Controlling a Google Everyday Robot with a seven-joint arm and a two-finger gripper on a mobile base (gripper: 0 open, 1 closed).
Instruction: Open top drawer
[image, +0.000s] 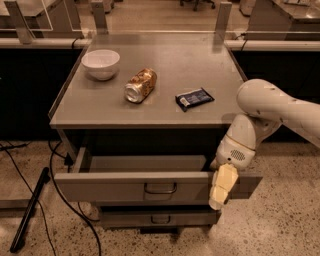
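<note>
The top drawer (115, 187) is a grey metal drawer under the cabinet top, pulled well out, with its inside showing. Its small dark loop handle (160, 188) sits at the centre of the front panel. My gripper (222, 188), cream-coloured below a white wrist, hangs over the right end of the drawer's front panel, right of the handle. The arm reaches in from the right edge of the view.
A narrower grey drawer (157, 218) sits closed below. On the cabinet top (175, 60) are a white bowl (100, 63), a can on its side (140, 85) and a dark snack packet (194, 98). Cables and a black rod (30, 210) lie on the floor at left.
</note>
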